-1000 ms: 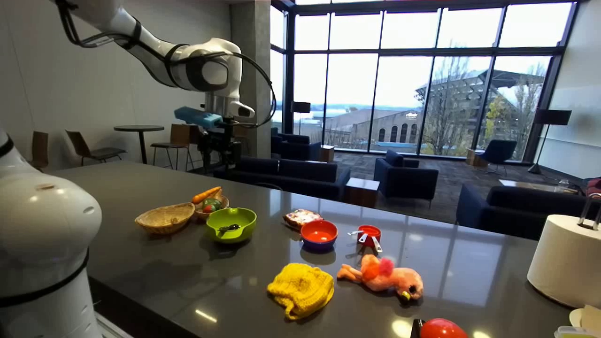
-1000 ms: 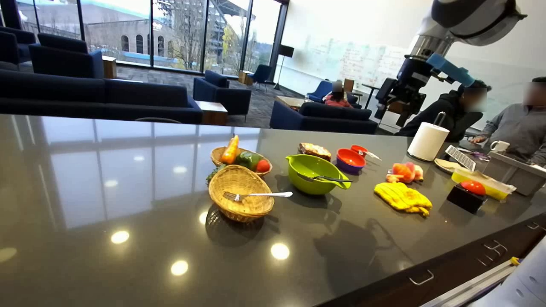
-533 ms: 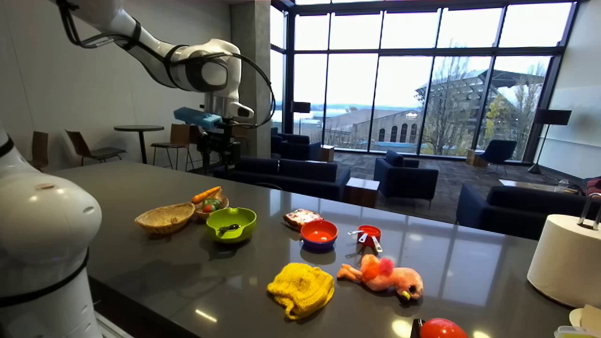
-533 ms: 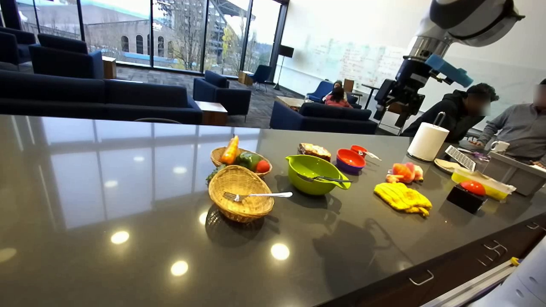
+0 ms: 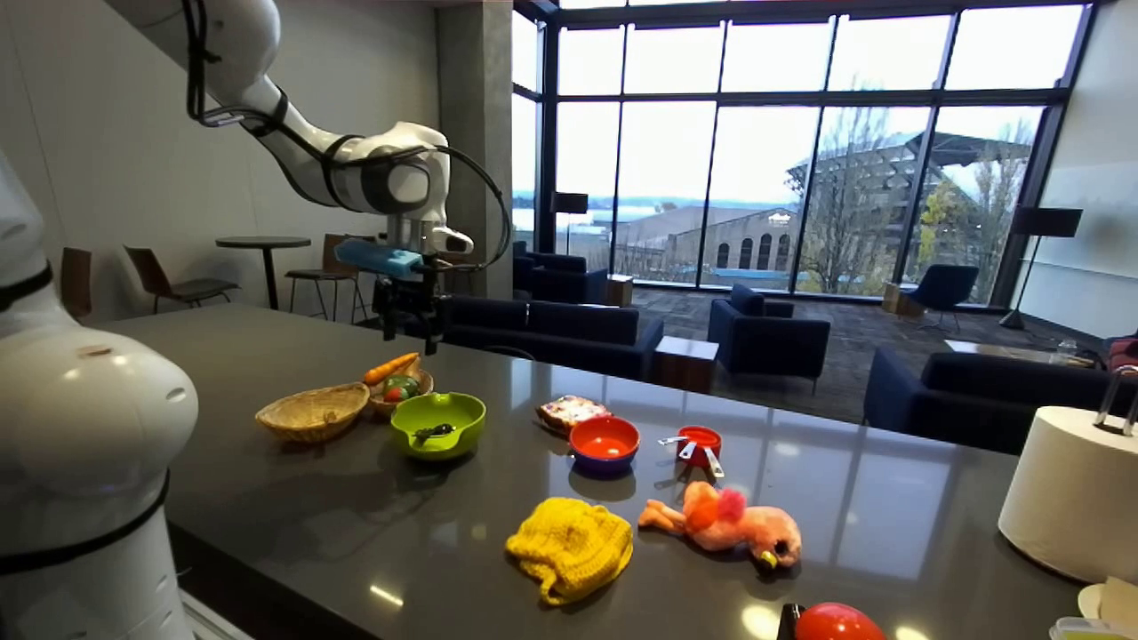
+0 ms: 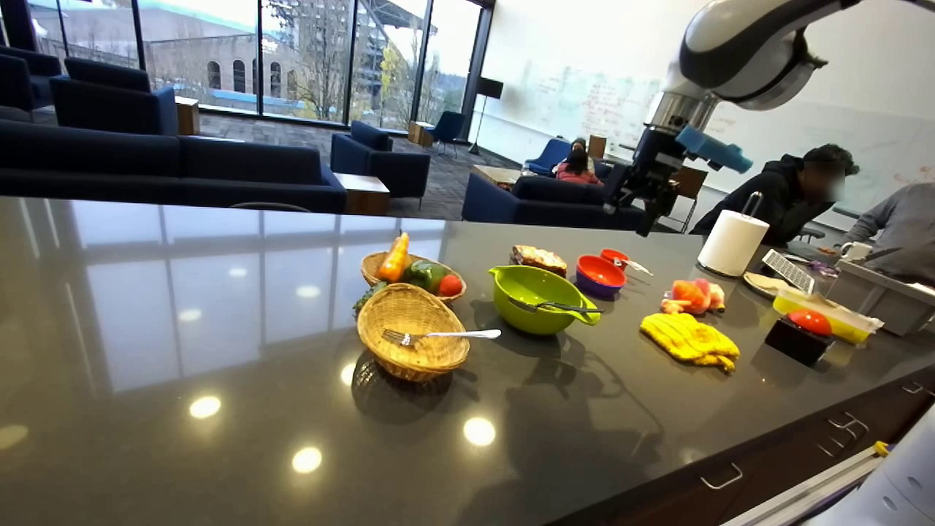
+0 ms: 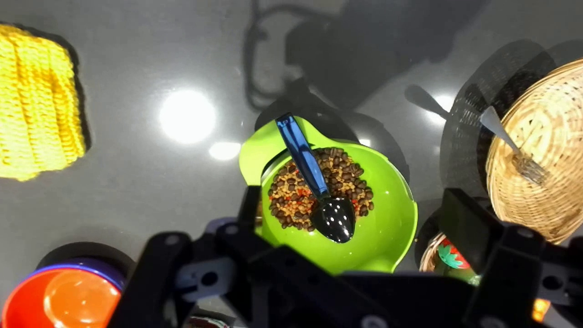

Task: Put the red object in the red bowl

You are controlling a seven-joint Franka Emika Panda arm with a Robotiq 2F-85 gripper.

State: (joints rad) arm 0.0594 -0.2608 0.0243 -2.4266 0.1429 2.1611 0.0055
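Observation:
The small red bowl (image 5: 605,437), purple-blue outside, stands on the counter in both exterior views (image 6: 601,273) and at the wrist view's lower left (image 7: 68,298). Several red things show: a red measuring cup with metal handles (image 5: 701,442) beside the bowl, a round red tomato-like piece (image 6: 450,285) in the small basket, and a red dome button on a black box (image 6: 809,321). Which is the red object I cannot tell. My gripper (image 5: 411,340) is open and empty, high above the counter. In the wrist view its fingers (image 7: 357,205) stand apart over the green bowl.
The green bowl (image 5: 438,427) holds a black spoon and beans. A tan basket (image 6: 413,332) holds a fork. A small basket with a carrot (image 6: 394,257), a bread slice (image 5: 572,413), yellow knit cloth (image 5: 571,549), pink plush flamingo (image 5: 733,524) and paper roll (image 6: 733,242) are around.
My arm and gripper have come down, and in an exterior view they have also shifted left. The objects on the counter have not moved. The gripper holds nothing.

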